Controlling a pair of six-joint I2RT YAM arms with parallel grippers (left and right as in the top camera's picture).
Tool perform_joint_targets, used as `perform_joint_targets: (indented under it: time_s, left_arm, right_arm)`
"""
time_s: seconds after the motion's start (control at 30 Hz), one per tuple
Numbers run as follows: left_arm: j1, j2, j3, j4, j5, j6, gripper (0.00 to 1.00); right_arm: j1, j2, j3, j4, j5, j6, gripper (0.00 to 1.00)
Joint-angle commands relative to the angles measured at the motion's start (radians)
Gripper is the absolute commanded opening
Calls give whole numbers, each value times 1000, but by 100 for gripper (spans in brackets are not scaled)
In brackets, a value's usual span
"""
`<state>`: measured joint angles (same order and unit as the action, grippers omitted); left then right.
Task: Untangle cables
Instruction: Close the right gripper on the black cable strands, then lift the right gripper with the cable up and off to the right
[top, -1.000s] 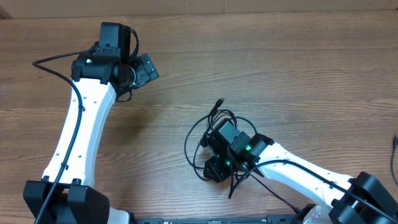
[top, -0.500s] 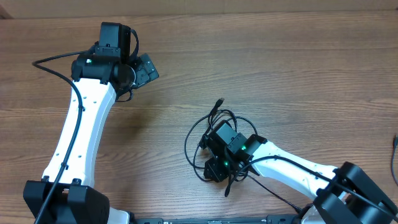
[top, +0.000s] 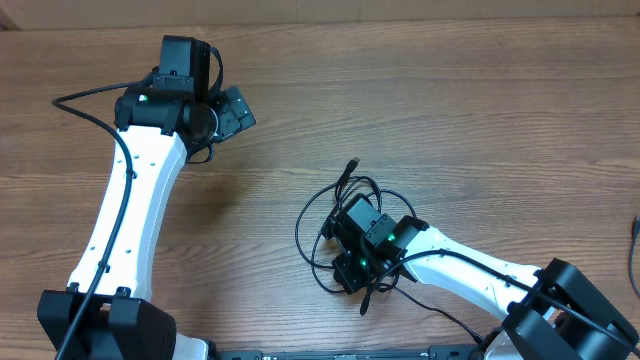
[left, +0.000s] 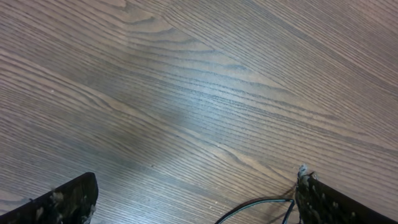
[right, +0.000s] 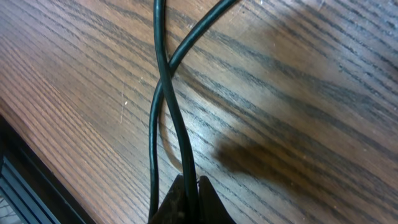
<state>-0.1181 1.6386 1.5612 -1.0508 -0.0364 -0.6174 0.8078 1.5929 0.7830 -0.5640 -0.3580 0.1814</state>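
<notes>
On your wooden table, right gripper pinches a black cable; left gripper, well away from it, stands open.

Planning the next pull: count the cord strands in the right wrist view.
2: the straight strand enters the tool; the curved strand crosses it, passing left. More may be hidden.

My overhead camera looks straight down on the worktop from far off, with my arms entering from 6 o'clock. My left wrist camera tilts high over bare wood, with my left end effector at 7 and 5 o'clock. My right wrist camera sits very near the wood, with my right end effector at 6 o'clock. It shares the cables with the overhead view.
</notes>
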Motion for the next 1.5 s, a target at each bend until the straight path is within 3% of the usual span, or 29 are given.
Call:
perform_joint_targets:
  time_s: [0.0,0.2,0.47,0.77,1.2,1.47]
  left_arm:
    - [-7,-7,11,1,4,12,100]
    - [-6,-7,11,1,4,12,100]
    - [-7,-7,11,1,4,12,99]
    - [-6,-7,11,1,4,12,100]
    - [-6,-7,11,1,4,12,100]
    - [-6,-7,11,1,4,12,100]
  right_arm:
    - [6,3,21,-8,8,0,4]
    - [5,-1,179,-132,30,0,4]
    - [5,-2,574,-468,269,0,4]
    - [4,-8,936,-658,571,5,4]
    - [-105,-102,1277,-615,785,27,4]
    - [-241,-220,1308,-456,796,27,4]
